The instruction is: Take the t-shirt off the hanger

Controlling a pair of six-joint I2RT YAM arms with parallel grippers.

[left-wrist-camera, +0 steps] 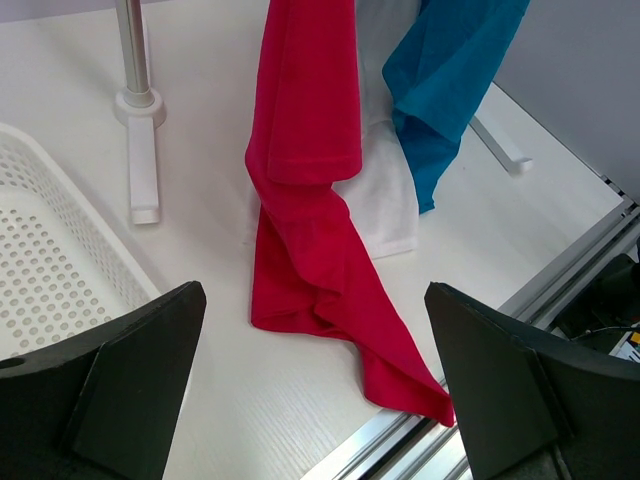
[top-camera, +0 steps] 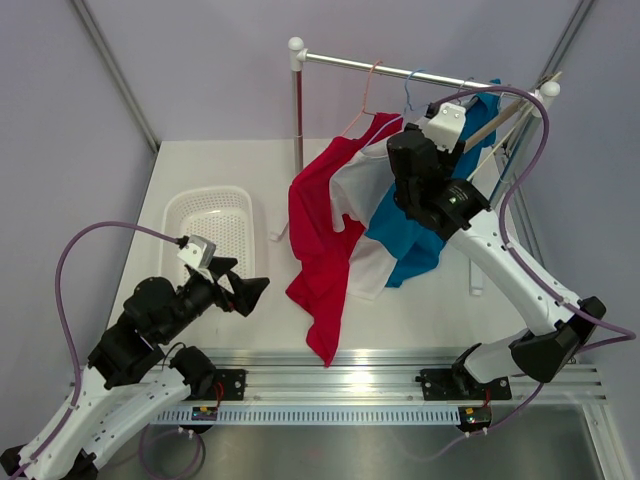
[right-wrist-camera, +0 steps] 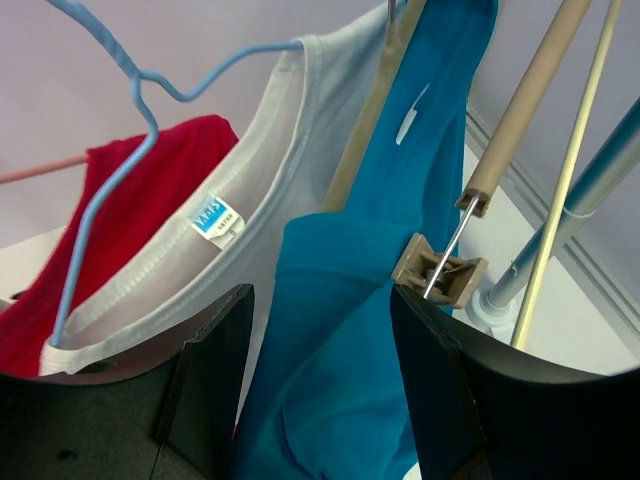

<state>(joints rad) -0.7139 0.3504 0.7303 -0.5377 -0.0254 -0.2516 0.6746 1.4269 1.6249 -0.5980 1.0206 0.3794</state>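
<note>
Blue shirt (right-wrist-camera: 340, 330): is hanging on the wooden hanger (right-wrist-camera: 520, 110) at the right end of the rail (top-camera: 400, 70), its lower part draping toward the table (top-camera: 200, 170).
Wooden hanger: is running tilted through the blue collar; its clip (right-wrist-camera: 440, 270) is sitting just beside the right finger.
Right gripper (right-wrist-camera: 320, 300): is standing part open, its jaws on either side of a fold of the blue shirt below the collar; the cloth is lying between them, and whether it is being pinched cannot be told.
Right arm: is reaching up from its base at the near right, elbow bent, wrist raised to the shirts just under the rail.
White shirt (right-wrist-camera: 250, 170): is hanging on a blue wire hanger (right-wrist-camera: 130, 70), just left of the blue shirt and touching it.
Red shirt (left-wrist-camera: 300, 120): is hanging leftmost, its tail trailing onto the table toward the near edge.
Left gripper (left-wrist-camera: 312, 300): is standing wide open, holding nothing, pointing at the red shirt from well apart.
Left arm: is sitting low and folded at the near left.
Basket (top-camera: 210, 220): is resting on the table beyond the left gripper.
</note>
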